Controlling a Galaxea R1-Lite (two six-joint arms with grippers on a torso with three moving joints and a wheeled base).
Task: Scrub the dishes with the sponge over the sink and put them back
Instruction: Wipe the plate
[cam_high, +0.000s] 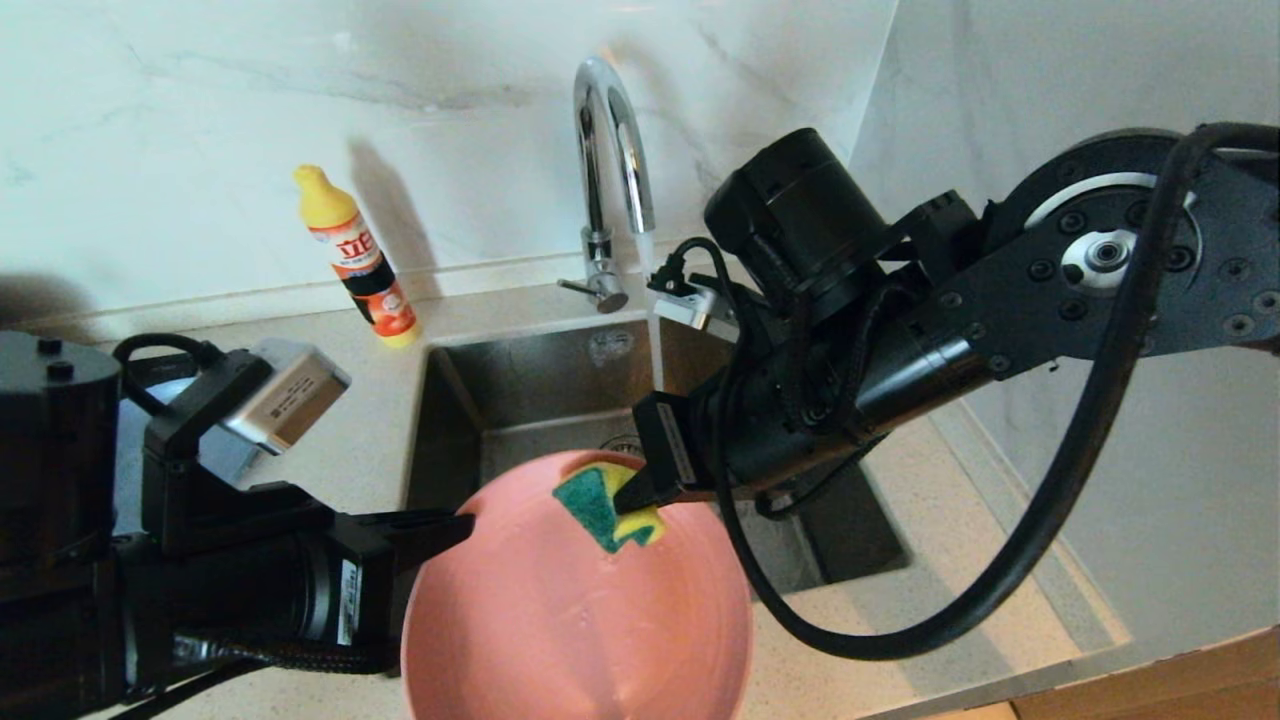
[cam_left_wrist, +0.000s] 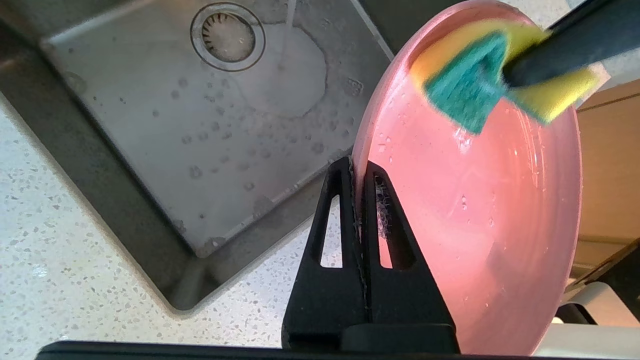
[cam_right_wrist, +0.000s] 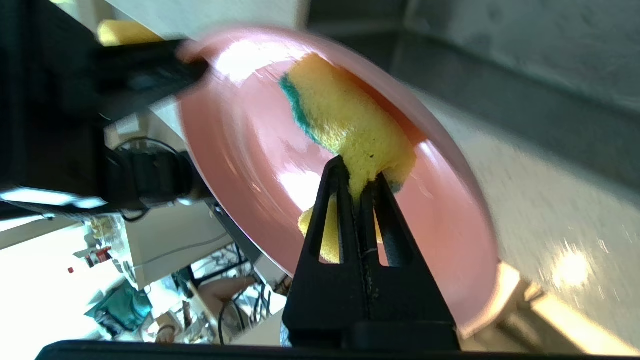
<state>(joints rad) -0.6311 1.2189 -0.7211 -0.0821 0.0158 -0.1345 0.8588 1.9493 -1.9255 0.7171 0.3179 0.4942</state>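
**Pink plate held over the sink's near edge, sponge pressed to it**

Pink plate (cam_high: 570, 620) sits clamped by its rim in the left gripper (cam_high: 455, 525), whose fingers pinch tight on the plate's left edge and hold it tilted, its wet face turned up toward the head camera. Beyond that gripper lies the sink (cam_high: 520, 390), with a thin stream running from the faucet (cam_high: 610, 170); a detergent bottle (cam_high: 357, 258) stands on the counter left of the basin. Right of the plate's centre, the right gripper (cam_high: 630, 498) is clenched on the sponge (cam_high: 608, 505), its green side toward the head camera, near the plate's far rim.
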